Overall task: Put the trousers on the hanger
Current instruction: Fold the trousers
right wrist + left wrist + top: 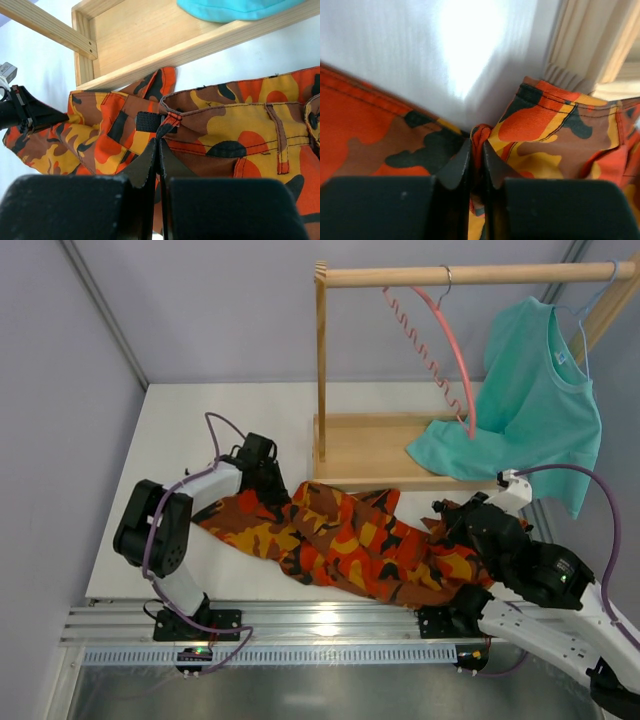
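Matt cloth trousers [350,540], bare-wood rack [321,370]

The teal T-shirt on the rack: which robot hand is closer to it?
Right. The right hand is close by the drooping hem of the teal T-shirt, pinching the camouflage trousers. The left hand pinches them much farther away, off to the shirt's left.

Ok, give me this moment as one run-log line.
left hand: shut on trousers | right hand: shut on trousers | trousers: partly lifted off table | hanger: on wooden rail, no trousers yet
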Robot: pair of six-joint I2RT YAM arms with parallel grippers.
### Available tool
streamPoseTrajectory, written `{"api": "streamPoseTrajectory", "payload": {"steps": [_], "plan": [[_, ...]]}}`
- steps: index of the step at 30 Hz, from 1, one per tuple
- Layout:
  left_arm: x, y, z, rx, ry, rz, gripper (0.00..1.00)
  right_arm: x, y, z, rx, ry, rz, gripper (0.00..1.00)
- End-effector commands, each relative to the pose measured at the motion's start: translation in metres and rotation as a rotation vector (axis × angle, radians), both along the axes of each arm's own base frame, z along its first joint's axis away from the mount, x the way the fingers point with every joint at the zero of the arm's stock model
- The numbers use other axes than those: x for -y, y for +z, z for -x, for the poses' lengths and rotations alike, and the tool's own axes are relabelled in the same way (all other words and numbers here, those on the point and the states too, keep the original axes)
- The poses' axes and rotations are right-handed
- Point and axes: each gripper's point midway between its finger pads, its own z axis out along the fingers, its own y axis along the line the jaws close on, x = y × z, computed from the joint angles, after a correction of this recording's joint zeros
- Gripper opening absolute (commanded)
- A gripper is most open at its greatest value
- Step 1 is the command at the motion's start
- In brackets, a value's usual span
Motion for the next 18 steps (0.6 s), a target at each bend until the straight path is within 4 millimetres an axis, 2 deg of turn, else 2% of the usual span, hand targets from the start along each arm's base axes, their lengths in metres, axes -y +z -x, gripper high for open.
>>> {"api": "streamPoseTrajectory", "payload": {"steps": [1,2,3,4,5,6,7,9,10,11,13,16,17,18], "plan": [[-0.028,0.032,-0.009,0.074,0.029,-0.152,0.06,-0.007,0.039,-0.015,0.101,-0.008,-0.029,0.04],[-0.04,0.042,-0.011,0.095,0.047,-0.207,0.0,-0.01,0.051,-0.02,0.1,-0.015,-0.018,0.04],[-0.055,0.067,-0.02,0.152,0.09,-0.271,0.0,-0.01,0.058,-0.022,0.099,-0.02,-0.008,0.04],[-0.088,0.093,-0.015,0.206,0.165,-0.401,0.0,-0.009,0.06,-0.023,0.082,-0.028,0.019,0.04],[-0.104,0.116,-0.012,0.251,0.205,-0.454,0.0,-0.008,0.074,-0.027,0.094,-0.049,0.026,0.04],[-0.117,0.14,-0.012,0.303,0.253,-0.489,0.0,-0.007,0.077,-0.029,0.094,-0.062,0.043,0.04],[-0.147,0.174,0.002,0.374,0.337,-0.564,0.0,-0.003,0.079,-0.03,0.091,-0.077,0.061,0.04],[-0.173,0.208,0.016,0.436,0.417,-0.617,0.0,0.006,0.086,-0.033,0.103,-0.129,0.095,0.04],[-0.182,0.236,0.022,0.489,0.453,-0.62,0.0,0.009,0.089,-0.035,0.112,-0.151,0.102,0.04],[-0.201,0.252,0.037,0.498,0.49,-0.688,0.0,0.013,0.091,-0.035,0.12,-0.169,0.11,0.04],[-0.211,0.279,0.044,0.531,0.523,-0.712,0.0,0.023,0.092,-0.036,0.122,-0.216,0.159,0.04],[-0.208,0.263,0.043,0.481,0.494,-0.728,0.0,0.033,0.088,-0.037,0.107,-0.269,0.212,0.04],[-0.201,0.237,0.04,0.426,0.446,-0.731,0.0,0.034,0.087,-0.037,0.104,-0.282,0.207,0.04],[-0.198,0.225,0.039,0.4,0.432,-0.727,0.0,0.034,0.084,-0.036,0.097,-0.282,0.217,0.04]]}}
